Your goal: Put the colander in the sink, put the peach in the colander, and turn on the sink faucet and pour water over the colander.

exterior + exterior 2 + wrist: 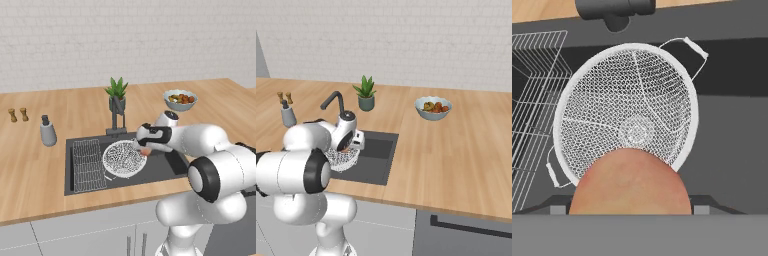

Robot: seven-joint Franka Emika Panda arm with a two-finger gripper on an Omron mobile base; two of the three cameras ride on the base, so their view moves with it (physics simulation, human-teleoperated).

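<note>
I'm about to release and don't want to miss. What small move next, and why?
Probably ease the gripper further over the colander centre, then open. In the hand view the held peach sits over the colander's near rim, not its middle, and the colander already lies in the sink beside the rack.

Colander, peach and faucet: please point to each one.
colander (627, 110), hand view, mesh inside the rim.
peach (629, 182), hand view, middle of its skin.
faucet (336, 100), right base view, curved neck.
</note>
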